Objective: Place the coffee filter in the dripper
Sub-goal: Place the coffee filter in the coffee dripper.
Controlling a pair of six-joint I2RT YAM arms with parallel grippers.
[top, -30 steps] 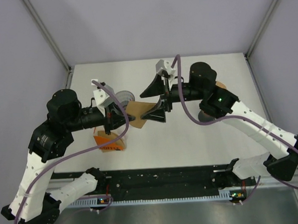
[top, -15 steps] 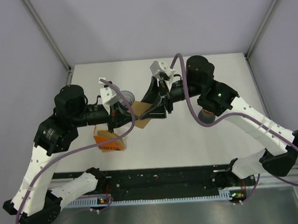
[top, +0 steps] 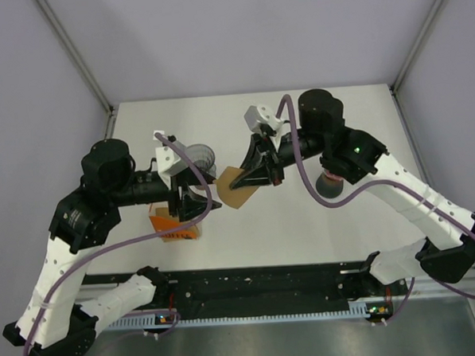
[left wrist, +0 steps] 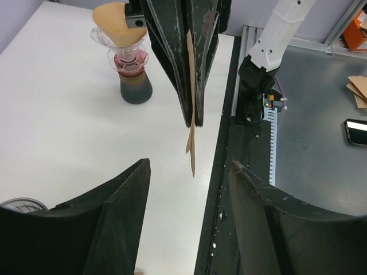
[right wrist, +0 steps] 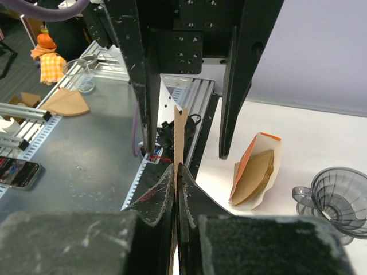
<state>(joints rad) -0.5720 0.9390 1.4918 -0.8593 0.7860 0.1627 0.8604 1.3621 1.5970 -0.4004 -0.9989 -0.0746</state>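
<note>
My right pincer (top: pixel 243 179) is clamped on the filter (top: pixel 235 191), hanging it edge-up over the middle of the worktop (top: pixel 336 237). My left pincer (top: pixel 197 199) gapes wide either side, not touching. I reckon the right alone will carry it to the empty dripper (top: pixel 198 158), left of centre.

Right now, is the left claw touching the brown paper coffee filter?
Apart. The left wrist view shows clear gaps between the open left claw and the brown paper coffee filter.
</note>
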